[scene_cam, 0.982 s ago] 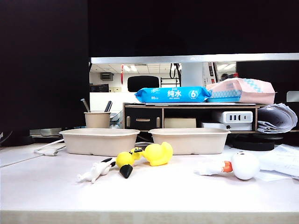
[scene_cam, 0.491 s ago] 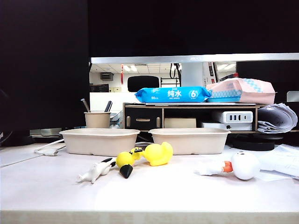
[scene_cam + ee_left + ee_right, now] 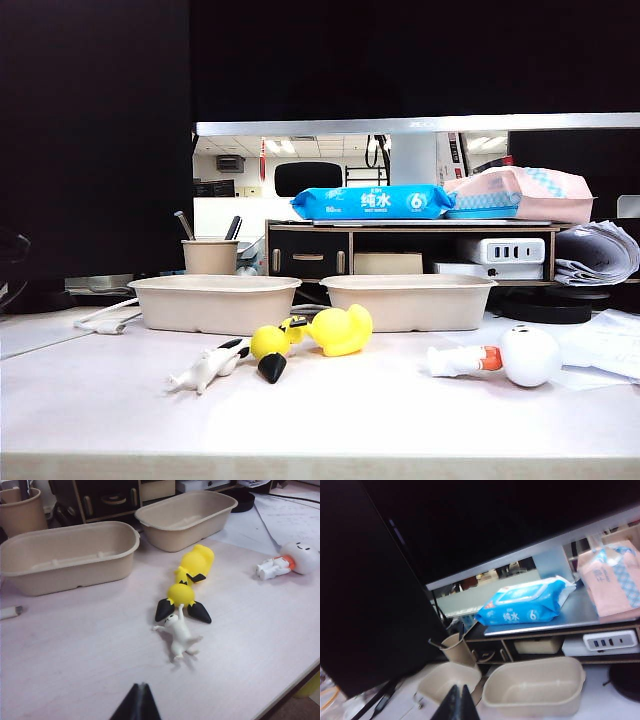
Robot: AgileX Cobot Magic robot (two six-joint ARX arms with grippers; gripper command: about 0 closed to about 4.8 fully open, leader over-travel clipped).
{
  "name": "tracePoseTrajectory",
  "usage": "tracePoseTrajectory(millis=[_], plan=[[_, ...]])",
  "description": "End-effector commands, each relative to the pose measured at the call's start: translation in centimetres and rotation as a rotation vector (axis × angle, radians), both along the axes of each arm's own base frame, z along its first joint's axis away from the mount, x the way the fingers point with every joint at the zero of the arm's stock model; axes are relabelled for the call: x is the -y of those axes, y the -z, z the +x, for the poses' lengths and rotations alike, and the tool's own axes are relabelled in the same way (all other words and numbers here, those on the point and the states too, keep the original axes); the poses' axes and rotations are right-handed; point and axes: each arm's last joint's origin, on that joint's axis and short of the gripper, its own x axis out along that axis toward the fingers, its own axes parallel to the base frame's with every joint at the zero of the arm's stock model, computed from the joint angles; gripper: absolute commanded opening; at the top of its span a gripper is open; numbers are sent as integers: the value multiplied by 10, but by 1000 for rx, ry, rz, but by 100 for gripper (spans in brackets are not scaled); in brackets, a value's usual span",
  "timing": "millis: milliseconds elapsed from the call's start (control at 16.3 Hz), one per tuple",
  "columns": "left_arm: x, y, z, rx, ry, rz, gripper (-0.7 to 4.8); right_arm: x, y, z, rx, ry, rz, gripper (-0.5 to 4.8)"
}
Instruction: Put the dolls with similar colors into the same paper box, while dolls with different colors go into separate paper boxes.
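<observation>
- Since a second ago we see nothing on the bench shifted in the exterior view: the four dolls and both boxes lie as they did, and only the left gripper's tip has come into that view, at the left edge.
- The left gripper hangs above the near part of the bench, its jaws pressed together into one dark wedge, holding nothing.
- Nearest to it lies the slim white animal figure, flat on the bench, its head touching the yellow-and-black figure.
- Just beyond, the yellow duck-like doll lies against the yellow-and-black one.
- The white round-headed figure with the orange neck lies on its side, well apart from the other three.
- Behind the dolls stand the two paper boxes, the left box and the right box, side by side, no doll in either.
- The right gripper is raised and tilted, its jaws closed tight with nothing between them, the two boxes beyond it.
- Further off we find a beige pen cup and a shelf unit carrying a blue wipes pack and a pink pack.
</observation>
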Motion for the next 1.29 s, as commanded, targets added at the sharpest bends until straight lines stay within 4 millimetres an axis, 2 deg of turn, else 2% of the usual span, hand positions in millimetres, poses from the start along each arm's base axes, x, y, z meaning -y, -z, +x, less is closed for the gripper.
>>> tracePoseTrajectory(millis=[61, 184, 245, 368, 491, 552, 614, 675, 798, 859, 920, 1289], plan=[[0, -1, 0, 7, 0, -5, -5, -8, -18, 25, -107, -137, -115, -6], [0, -1, 0, 7, 0, -5, -5, -24, -23, 57, -208, -243, -199, -6], [0, -1, 0, 7, 0, -6, -5, -42, -22, 79, -272, -326, -259, -6], [0, -1, 0, 7, -1, -5, -5, -93, -10, 120, -397, -418, -425, -6], [0, -1, 0, 6, 0, -5, -5, -135, 5, 154, -511, -490, -584, 7], [0, -1, 0, 7, -1, -5, -5, -155, 14, 174, -623, -505, -649, 157], [0, -1, 0, 6, 0, -5, -5, -165, 21, 187, -700, -493, -695, 279], [0, -1, 0, 7, -1, -5, -5, -172, 27, 199, -759, -495, -718, 348], [0, -1, 0, 7, -1, -5, -5, -184, 40, 216, -828, -508, -742, 405], [0, -1, 0, 7, -2, -6, -5, -187, 47, 222, -848, -508, -750, 450], [0, -1, 0, 7, -1, -5, -5, -188, 50, 223, -849, -509, -751, 467], [0, -1, 0, 7, -1, -5, -5, -194, 58, 230, -810, -480, -756, 468]])
